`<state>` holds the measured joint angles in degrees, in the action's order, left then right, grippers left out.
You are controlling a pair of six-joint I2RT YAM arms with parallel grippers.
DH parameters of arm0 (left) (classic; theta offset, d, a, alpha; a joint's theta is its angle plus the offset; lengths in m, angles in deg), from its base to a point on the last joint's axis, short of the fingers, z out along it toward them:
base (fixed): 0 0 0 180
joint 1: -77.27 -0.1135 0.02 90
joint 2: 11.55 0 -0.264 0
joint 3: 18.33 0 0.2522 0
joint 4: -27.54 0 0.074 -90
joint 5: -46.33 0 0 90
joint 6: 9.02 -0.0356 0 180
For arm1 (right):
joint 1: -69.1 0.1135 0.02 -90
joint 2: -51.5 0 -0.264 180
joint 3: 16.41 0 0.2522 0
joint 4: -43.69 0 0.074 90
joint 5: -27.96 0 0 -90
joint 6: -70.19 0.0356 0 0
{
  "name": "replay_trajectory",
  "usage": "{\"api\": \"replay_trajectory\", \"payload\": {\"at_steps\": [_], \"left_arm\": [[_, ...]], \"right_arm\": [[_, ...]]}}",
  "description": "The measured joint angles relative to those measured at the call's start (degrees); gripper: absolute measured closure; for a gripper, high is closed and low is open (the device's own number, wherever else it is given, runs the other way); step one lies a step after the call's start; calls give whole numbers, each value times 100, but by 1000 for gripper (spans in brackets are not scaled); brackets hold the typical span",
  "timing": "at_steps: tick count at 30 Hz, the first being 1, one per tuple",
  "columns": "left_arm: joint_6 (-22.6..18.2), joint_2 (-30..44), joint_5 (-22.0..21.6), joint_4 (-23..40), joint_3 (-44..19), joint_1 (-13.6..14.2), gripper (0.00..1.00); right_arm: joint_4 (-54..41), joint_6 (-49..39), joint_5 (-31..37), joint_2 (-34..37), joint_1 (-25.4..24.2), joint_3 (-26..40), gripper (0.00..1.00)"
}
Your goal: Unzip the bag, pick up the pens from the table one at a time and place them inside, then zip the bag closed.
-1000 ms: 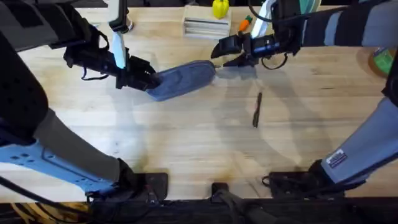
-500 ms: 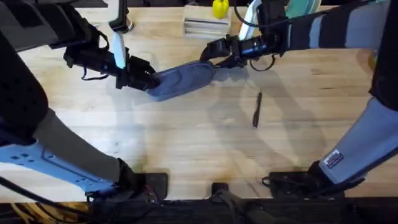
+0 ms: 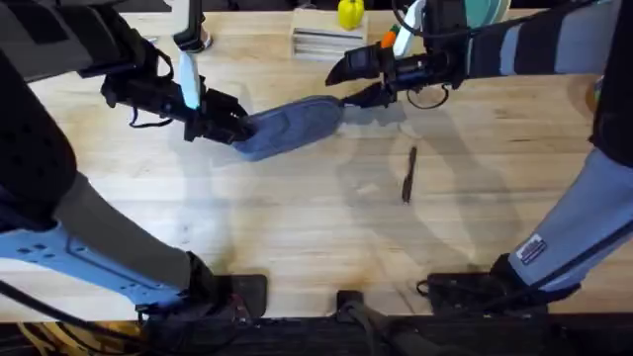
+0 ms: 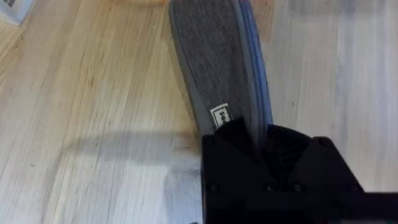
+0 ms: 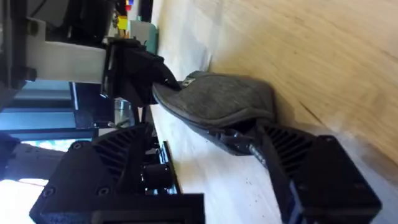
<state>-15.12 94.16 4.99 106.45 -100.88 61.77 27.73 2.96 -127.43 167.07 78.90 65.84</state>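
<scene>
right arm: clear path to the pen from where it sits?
Probably yes. The right claw is open at the pouch's end; the pen lies alone on bare table nearby, nothing between them.

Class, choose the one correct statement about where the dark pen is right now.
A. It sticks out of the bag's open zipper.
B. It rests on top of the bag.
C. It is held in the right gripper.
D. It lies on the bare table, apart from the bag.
D: the overhead view shows the pen lying alone on the table, apart from the bag, with neither gripper touching it.
</scene>
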Motion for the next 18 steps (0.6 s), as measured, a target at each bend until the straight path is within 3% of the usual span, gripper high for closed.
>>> {"api": "replay_trajectory", "payload": {"at_steps": [10,18], "left_arm": [[0,0,0,0,-1,0,959],[0,0,0,0,0,0,959]], "right_arm": [[-161,106,-153,-50,-19,0,7],[-179,108,-172,-524,-19,0,8]]}}
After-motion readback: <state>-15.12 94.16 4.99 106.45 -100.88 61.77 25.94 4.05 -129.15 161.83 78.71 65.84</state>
